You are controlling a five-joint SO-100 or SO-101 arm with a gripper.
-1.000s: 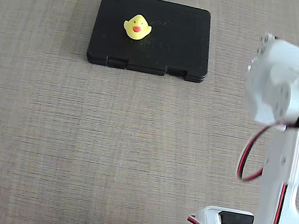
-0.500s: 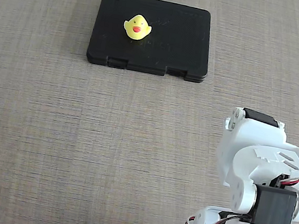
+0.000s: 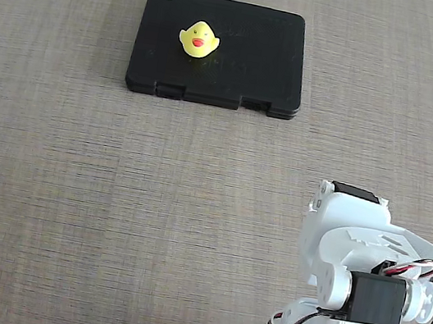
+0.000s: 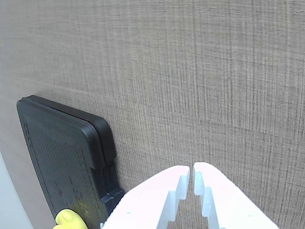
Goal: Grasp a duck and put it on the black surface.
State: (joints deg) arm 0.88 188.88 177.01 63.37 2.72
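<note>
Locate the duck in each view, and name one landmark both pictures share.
Fixed view: the duck sits on the black case, left of its middle, near the top of the picture.
Wrist view: only a yellow sliver of the duck shows at the bottom left edge, on the case, left of the gripper.
Shared landmark: the black case's latch-notched edge.
</note>
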